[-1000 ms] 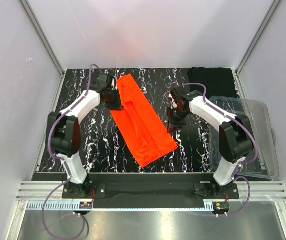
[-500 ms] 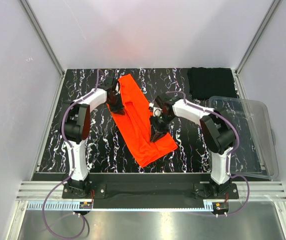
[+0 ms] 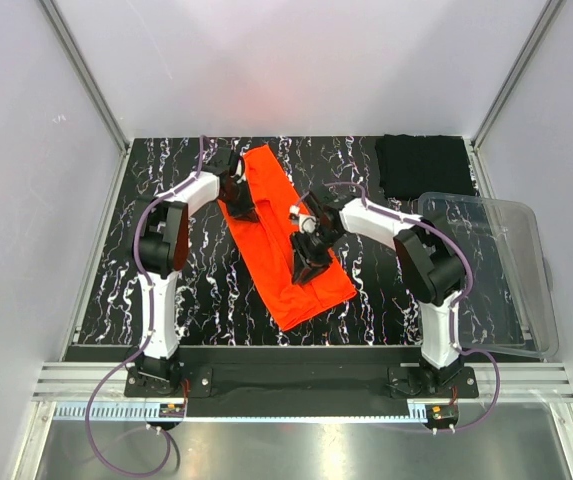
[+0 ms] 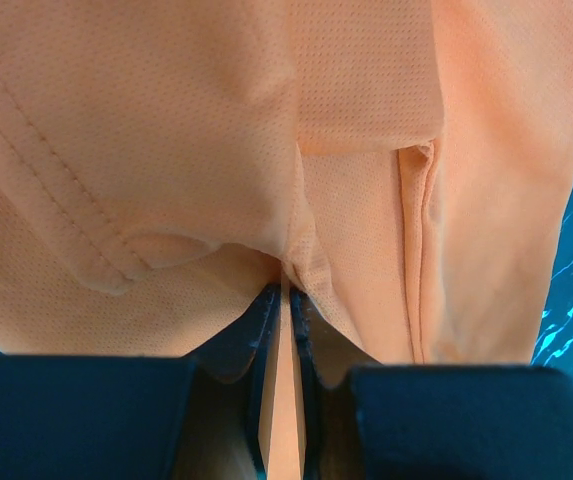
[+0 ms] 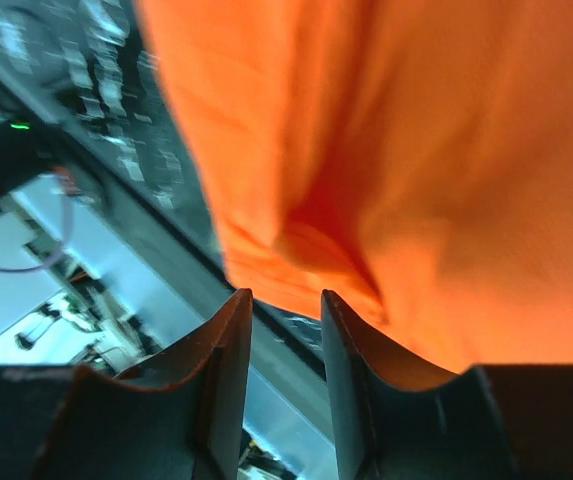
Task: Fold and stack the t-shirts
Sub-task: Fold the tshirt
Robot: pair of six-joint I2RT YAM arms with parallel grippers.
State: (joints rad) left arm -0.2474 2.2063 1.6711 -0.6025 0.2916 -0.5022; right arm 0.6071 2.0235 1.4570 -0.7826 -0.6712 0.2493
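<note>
Item: orange t-shirt (image 3: 271, 215), edge pinched in left gripper (image 4: 284, 290); right gripper (image 5: 286, 300) narrowly parted, seemingly empty. Firm bite to be taken before lifting.

bright even light, right wrist seemingly motion-blurred

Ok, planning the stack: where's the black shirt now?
Top view: the black shirt lies on the table, far right corner, just beyond the clear bin.

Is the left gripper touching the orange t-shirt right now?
Touching. The left wrist view shows the left gripper closed on a pinched fold of the orange t-shirt.
</note>
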